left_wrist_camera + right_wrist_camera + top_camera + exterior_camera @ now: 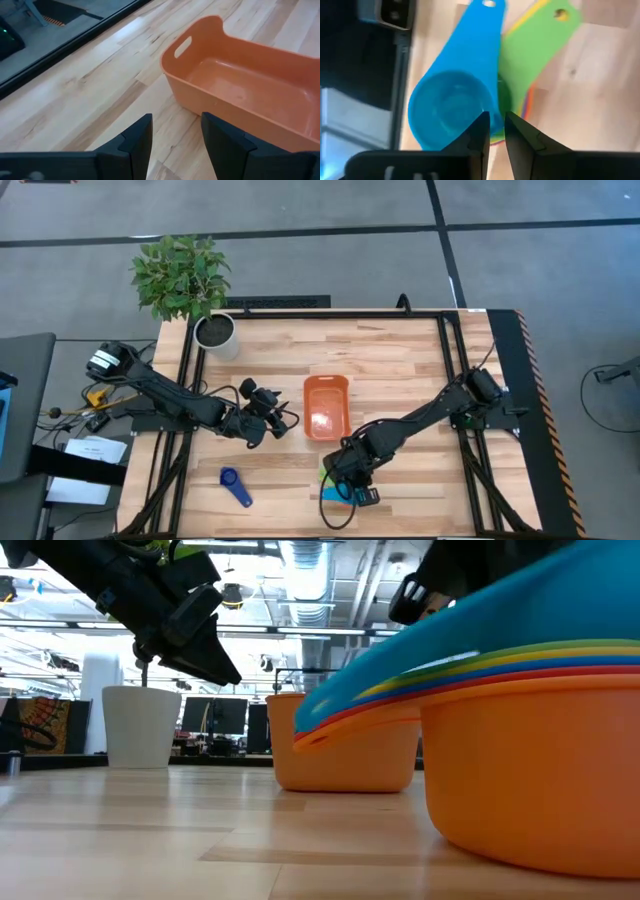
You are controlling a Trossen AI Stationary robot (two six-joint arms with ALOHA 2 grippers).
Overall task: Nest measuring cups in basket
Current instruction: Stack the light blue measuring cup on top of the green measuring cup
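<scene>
Orange plastic marks the basket (326, 407), seen in the high view at the centre of the tabletop (400, 360). The left pincer (268, 425) is placed just left of it, and the right pincer (340, 480) is lowered over the stack of measuring cups (333, 492) at lower centre. A dark blue cup (236, 485) lies alone at lower left, and a white plant pot (216, 335) stands at upper left.

In the low view, the nested stack (530, 740) fills the right of the frame, with the basket (345, 755) behind it.

In the left wrist view, the left pincer's fingers (137, 140) are held apart before the basket (240, 90).

In the right wrist view, the right pincer's fingers (479, 135) are nearly together over the rim of the light blue cup (452, 107), beside a green cup (535, 45); whether the rim is clamped cannot be told.
</scene>
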